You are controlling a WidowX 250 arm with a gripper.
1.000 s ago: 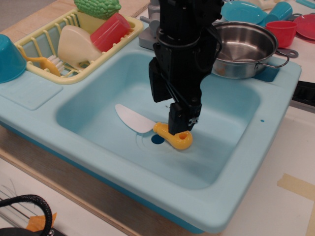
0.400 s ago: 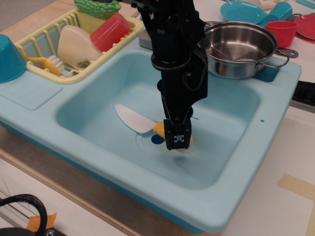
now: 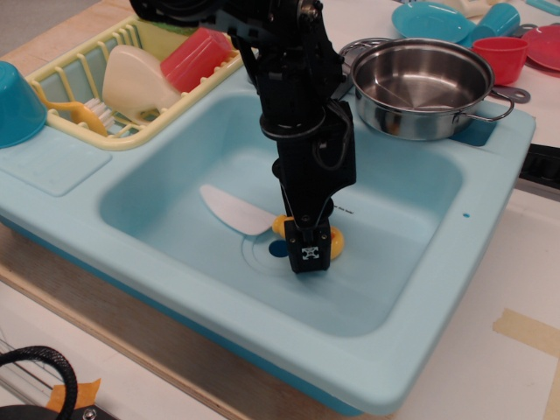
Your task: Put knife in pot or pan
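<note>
The knife lies flat on the bottom of the light-blue sink [image 3: 411, 201]. Its white blade [image 3: 232, 210] points left and its yellow-orange handle [image 3: 333, 244] is mostly hidden behind my gripper. My black gripper [image 3: 308, 252] is down at the sink floor, right on the handle. Its fingers face away from the camera, so I cannot tell whether they are closed on the handle. The shiny steel pot [image 3: 422, 85] stands on the sink's back right rim, upright, nothing visible inside.
A yellow dish rack [image 3: 79, 79] at the back left holds a cream dish, a red cup [image 3: 199, 57] and a green item. A teal cup [image 3: 16, 103] stands at the far left. Teal plate, teal cup and red cup [image 3: 499, 56] stand behind the pot.
My gripper has come down from above the handle to the sink floor and shifted slightly left, now covering most of the handle. The knife has nudged slightly left.
</note>
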